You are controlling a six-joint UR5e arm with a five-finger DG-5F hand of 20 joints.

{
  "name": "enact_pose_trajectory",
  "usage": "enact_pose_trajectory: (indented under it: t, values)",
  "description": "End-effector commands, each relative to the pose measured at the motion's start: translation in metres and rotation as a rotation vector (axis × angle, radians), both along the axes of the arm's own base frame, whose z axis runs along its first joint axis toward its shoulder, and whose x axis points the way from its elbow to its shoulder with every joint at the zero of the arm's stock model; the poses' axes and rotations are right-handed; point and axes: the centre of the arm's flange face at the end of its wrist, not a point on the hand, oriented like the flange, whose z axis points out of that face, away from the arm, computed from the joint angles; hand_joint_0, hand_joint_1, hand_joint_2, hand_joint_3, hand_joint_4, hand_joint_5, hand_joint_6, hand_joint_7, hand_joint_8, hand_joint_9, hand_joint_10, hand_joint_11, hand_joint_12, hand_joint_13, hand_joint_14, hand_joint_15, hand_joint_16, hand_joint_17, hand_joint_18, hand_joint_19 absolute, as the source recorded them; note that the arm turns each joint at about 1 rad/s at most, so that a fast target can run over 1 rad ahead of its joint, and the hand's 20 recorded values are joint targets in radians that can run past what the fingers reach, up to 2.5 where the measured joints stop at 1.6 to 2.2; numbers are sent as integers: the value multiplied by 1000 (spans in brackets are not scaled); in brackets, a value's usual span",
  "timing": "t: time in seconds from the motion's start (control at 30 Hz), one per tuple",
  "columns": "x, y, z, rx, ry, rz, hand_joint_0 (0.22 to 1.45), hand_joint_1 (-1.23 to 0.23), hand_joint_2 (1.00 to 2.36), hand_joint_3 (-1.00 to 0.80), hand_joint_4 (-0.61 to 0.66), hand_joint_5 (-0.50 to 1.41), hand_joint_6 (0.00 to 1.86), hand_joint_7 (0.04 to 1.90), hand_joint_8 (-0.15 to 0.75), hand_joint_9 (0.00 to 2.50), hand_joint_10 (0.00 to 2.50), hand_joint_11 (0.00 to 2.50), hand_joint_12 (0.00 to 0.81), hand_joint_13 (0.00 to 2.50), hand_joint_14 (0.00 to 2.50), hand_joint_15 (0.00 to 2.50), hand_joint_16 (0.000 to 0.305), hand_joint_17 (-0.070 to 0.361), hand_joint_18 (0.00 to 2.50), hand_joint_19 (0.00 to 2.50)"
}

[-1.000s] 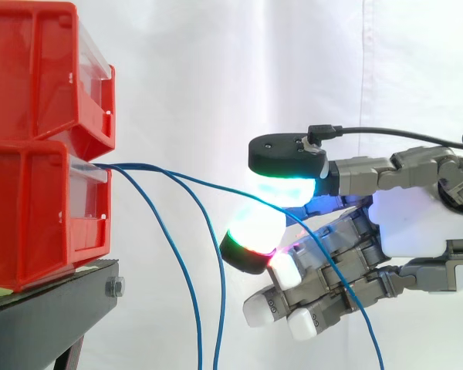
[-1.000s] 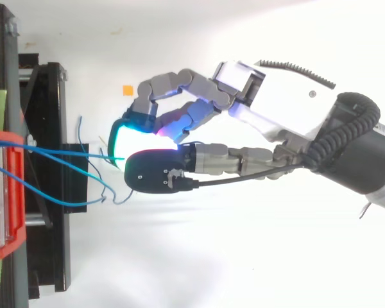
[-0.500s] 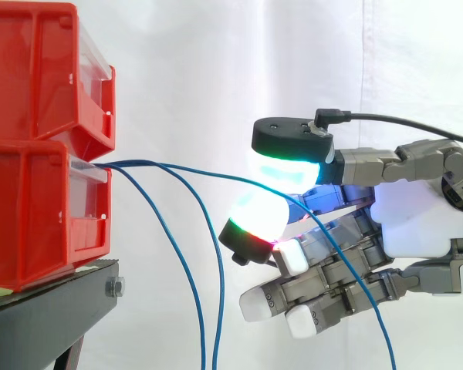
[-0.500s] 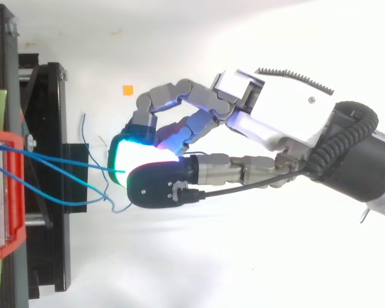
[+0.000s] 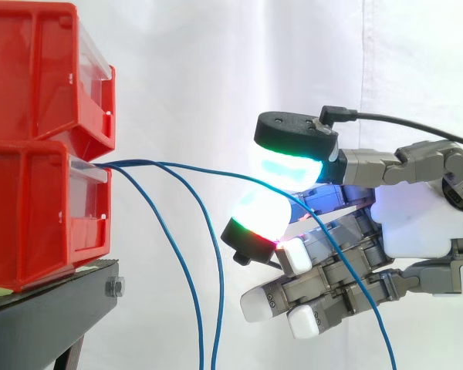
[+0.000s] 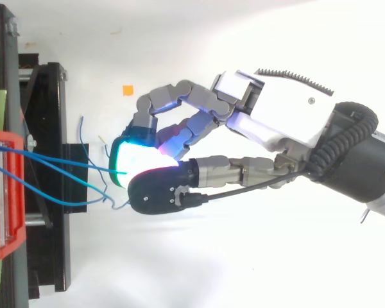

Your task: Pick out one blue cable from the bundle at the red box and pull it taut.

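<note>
Blue cable [image 5: 208,176] runs from the front lip of the lower red box [image 5: 38,216], which sits at the outer edge of the black stand [image 5: 54,316], out to the hand [image 5: 413,220]. There it passes between two glowing pads [image 5: 282,166], then falls away under the palm. We read the hand as closed in a pinch on this one strand, one pad above it and one below, the remaining fingers curled under and holding nothing.

Over the last second the hand has drawn slightly away from the box and its upper pad has risen a little, so the span from box to pads now lies straighter. It still bows gently, so we judge the pull begun but not finished. Two other blue cables [image 5: 220,285] hang slack from the same box, apart from the hand, so the strand looks singled out.
</note>
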Motion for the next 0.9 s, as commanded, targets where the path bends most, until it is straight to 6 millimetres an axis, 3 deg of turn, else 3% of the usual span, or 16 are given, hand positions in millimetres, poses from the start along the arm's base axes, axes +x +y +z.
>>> enact_pose_trajectory:
  t: [0.0,0.87]
  values:
    - [0,0,0,0,0,0,598,-683,1021,-241,120,-149,886,1138,282,1141,23,721,348,842,11,268,51,116,761,530]
    - [1,3,0,40,-14,27,667,-807,1028,-47,-93,-145,927,1323,266,1147,25,744,333,839,11,274,49,111,752,511]
